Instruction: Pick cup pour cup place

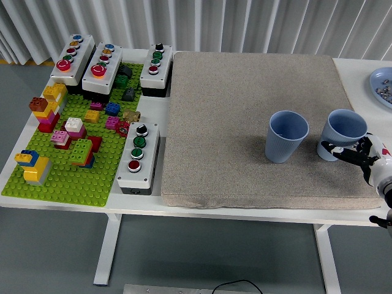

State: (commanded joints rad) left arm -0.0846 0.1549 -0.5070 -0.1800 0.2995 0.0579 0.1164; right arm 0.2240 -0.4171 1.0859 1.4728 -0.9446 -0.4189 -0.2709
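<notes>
The right cup [345,133] stands upright on the grey mat [245,110] near its right edge, with a second blue cup [286,136] upright just to its left, the two close but apart. The right hand [354,154] reaches in from the lower right corner and sits at the near, lower side of the right cup, so the cup lies just ahead and slightly to the left of it. Its fingers [335,147] are partly curled along the cup's lower wall; whether they actually grip it or only touch is not clear. The left hand is out of sight, so the right one is plainly the nearer. Both cups' long axes run vertical, so a side grasp looks natural.
</notes>
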